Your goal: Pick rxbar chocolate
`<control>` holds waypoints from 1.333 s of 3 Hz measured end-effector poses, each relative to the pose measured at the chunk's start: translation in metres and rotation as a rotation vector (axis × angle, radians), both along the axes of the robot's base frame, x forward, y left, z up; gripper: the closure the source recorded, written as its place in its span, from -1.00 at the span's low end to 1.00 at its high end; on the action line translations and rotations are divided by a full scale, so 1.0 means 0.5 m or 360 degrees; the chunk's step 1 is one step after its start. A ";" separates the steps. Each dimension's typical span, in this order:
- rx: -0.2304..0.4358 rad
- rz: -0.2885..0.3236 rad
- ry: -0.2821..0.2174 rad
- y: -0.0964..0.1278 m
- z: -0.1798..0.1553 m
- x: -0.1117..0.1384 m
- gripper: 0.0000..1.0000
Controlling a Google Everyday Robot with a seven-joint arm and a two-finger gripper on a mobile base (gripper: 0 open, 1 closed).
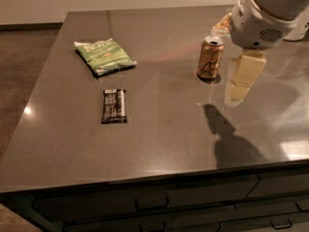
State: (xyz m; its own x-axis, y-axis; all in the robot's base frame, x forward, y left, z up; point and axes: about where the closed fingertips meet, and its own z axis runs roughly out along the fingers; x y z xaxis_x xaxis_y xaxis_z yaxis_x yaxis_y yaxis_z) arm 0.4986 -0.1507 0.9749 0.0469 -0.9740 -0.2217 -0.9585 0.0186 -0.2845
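The rxbar chocolate (114, 106) is a small flat black wrapper with white lettering. It lies on the grey countertop (159, 139), left of centre and just below the green bag. My gripper (237, 92) hangs from the white arm at the right. It is above the counter, just right of the gold can, and far to the right of the bar. Nothing shows in its hold.
A green crinkled snack bag (104, 56) lies at the back left. A gold drink can (210, 58) stands upright right of centre, close to my gripper. The arm's shadow (227, 134) falls on the counter's front right. Drawers with handles run below the front edge.
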 end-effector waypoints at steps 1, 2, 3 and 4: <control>-0.0001 0.0250 0.0013 0.081 -0.016 0.049 -1.00; -0.0038 0.0497 0.0014 0.155 -0.041 0.089 -1.00; -0.0082 0.0709 -0.0014 0.223 -0.063 0.118 -1.00; -0.0138 0.0913 -0.0034 0.286 -0.086 0.128 -1.00</control>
